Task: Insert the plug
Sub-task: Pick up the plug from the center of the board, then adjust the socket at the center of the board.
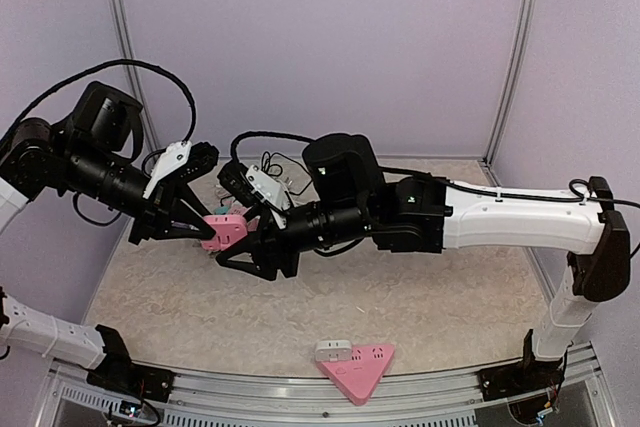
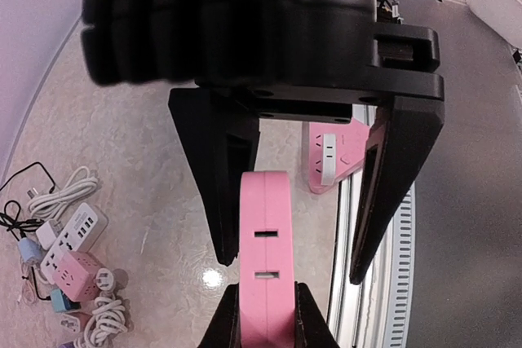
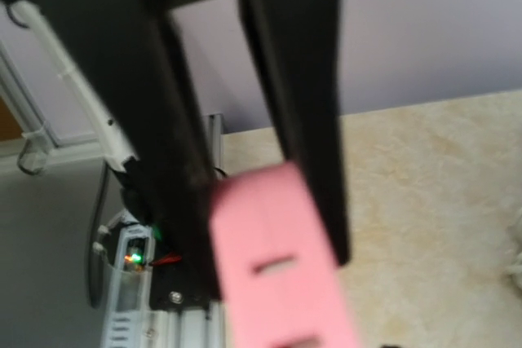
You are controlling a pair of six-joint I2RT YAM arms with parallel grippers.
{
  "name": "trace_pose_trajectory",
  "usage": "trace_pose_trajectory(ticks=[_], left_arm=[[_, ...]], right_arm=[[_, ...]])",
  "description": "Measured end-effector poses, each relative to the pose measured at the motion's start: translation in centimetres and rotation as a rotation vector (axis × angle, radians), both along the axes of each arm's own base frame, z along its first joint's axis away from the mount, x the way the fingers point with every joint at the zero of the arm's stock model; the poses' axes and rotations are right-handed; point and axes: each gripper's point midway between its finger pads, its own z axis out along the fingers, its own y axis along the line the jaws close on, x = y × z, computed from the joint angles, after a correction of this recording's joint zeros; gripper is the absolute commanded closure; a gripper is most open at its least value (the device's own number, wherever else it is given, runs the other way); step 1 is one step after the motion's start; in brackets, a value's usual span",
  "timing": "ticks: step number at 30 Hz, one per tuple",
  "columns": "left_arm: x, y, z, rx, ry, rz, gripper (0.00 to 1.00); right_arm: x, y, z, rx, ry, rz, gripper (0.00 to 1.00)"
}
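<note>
My left gripper (image 1: 205,228) is shut on a pink socket block (image 1: 223,229) and holds it above the table. In the left wrist view its fingertips (image 2: 231,319) clamp the block (image 2: 266,226), whose narrow edge shows two slots. My right gripper (image 1: 247,247) is open and straddles the block's free end (image 3: 281,270). One of its fingers (image 2: 220,201) lies against the block and the other (image 2: 391,193) stands apart. The block is the plug. A second pink triangular block (image 1: 358,369) with a white plug piece (image 1: 333,350) lies near the table's front edge.
A heap of power strips, adapters and coiled cables (image 2: 73,258) lies at the back left of the table, also visible in the top view (image 1: 268,175). A metal rail (image 1: 300,399) runs along the front edge. Purple walls close the back and sides.
</note>
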Motion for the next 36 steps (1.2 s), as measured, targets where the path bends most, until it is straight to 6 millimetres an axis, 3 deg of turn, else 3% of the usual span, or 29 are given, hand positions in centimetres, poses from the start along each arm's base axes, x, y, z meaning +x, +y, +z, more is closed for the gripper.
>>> trace_pose_trajectory(ticks=[6,9,11,12,13,14,15,20,22,25,29,33,36], left_arm=[[-0.8,0.0,-0.3,0.01,0.017,-0.035,1.0],[-0.8,-0.1,-0.4,0.013,0.017,-0.04,1.0],[-1.2,0.0,-0.6,0.018,0.05,-0.043,1.0],[-1.4,0.1,-0.8,0.021,0.062,-0.043,0.74],[-1.5,0.0,-0.8,0.02,0.069,-0.046,0.37],[-1.5,0.0,-0.7,0.019,0.066,-0.048,0.09],[-1.2,-0.1,-0.7,0.019,0.054,-0.04,0.02],[1.2,0.6,-0.9,0.049,-0.038,0.061,0.01],[2.3,1.5,-1.7,0.088,-0.075,0.114,0.01],[3.3,3.0,-3.5,0.152,-0.115,0.175,0.01],[3.5,3.9,-5.1,0.165,-0.139,0.221,0.03],[3.2,2.6,-5.8,0.064,-0.145,0.23,0.1],[1.8,-0.5,-6.9,-0.027,-0.156,0.154,0.12]], right_arm=[[0.4,0.0,0.8,0.036,0.016,0.014,0.77],[0.3,-0.1,1.0,0.042,0.021,0.032,1.0],[-0.3,-0.1,0.8,0.039,-0.007,0.072,1.0],[-0.5,-0.1,0.7,0.033,-0.01,0.08,1.0],[-0.6,-0.1,0.6,0.033,-0.012,0.087,1.0],[-0.6,-0.1,0.6,0.034,-0.014,0.089,1.0],[-0.6,-0.2,0.6,0.034,-0.004,0.083,1.0],[1.1,-3.5,-2.3,-0.049,0.046,-0.01,1.0],[2.3,-6.2,-3.9,-0.094,0.069,-0.071,1.0],[3.7,-11.9,-5.9,-0.149,0.097,-0.189,1.0],[3.6,-17.8,-6.2,-0.13,0.081,-0.294,1.0],[2.2,-21.5,-7.8,-0.095,0.074,-0.322,1.0],[1.3,-22.9,-10.5,-0.123,0.094,-0.321,1.0]])
